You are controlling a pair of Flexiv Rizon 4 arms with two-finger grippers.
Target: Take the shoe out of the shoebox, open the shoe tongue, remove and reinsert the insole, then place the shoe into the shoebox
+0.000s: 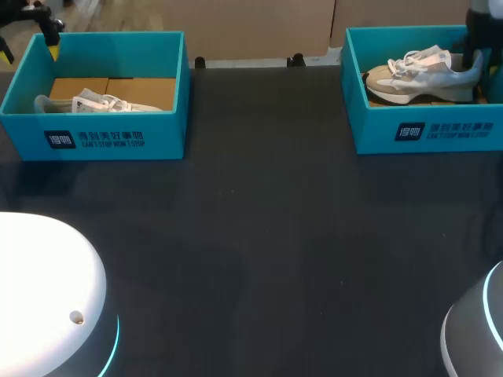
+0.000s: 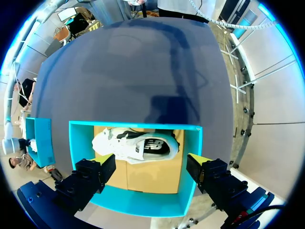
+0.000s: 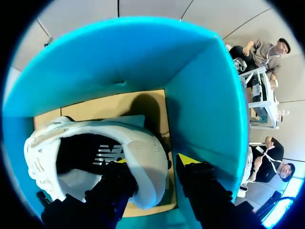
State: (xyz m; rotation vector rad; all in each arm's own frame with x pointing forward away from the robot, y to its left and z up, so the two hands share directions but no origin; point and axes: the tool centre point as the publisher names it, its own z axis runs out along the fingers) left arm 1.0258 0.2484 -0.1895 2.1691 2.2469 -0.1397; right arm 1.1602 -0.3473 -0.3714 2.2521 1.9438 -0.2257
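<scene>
Where the dark table (image 1: 259,236) reaches its far edge, two teal shoeboxes stand well apart, one at each far corner, both without lids and each with a brown cardboard floor.

The left shoebox (image 1: 94,137) holds the left shoe (image 1: 98,104), a white trainer with a dark lining. It lies on its side along the box's near wall. The left gripper (image 2: 151,164) hangs above this box with its fingers (image 2: 95,176) spread wide and nothing between them. In the left wrist view the shoe shows below and ahead of the gripper, and nothing touches it.

The right shoebox (image 1: 424,133) holds the right shoe (image 1: 420,75), a grey and white trainer with white laces. It stands on its sole, with its toe toward the middle of the table and its heel near the box's outer wall. The right gripper (image 3: 153,164) is down inside this box at the heel. One finger (image 3: 116,183) sits inside the shoe's dark mouth against the heel collar. The other finger (image 3: 200,181) is outside the heel, between shoe and box wall. A thin dark gap shows between this outer finger and the heel, so the gripper straddles the heel but has not closed on it.
</scene>
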